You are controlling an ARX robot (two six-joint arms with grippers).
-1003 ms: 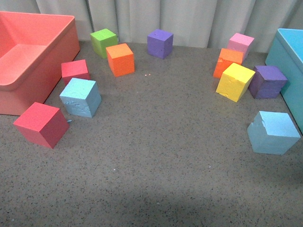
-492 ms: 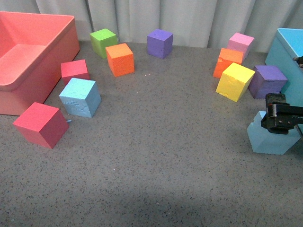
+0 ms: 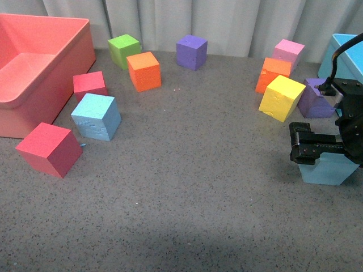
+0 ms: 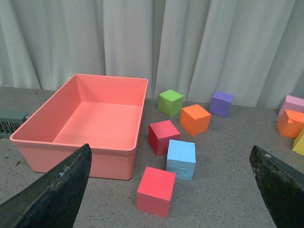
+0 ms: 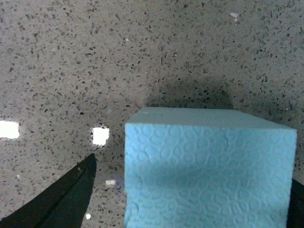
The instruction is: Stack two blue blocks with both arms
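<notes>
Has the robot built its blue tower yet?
Not yet. Nothing is stacked: the two sky-blue foam cubes sit far apart. The right tool is open with the right-hand blue cube between its fingers, not gripped. The left-hand blue cube sits untouched beside a red foam cube. Gripping, lifting and stacking remain.
</notes>
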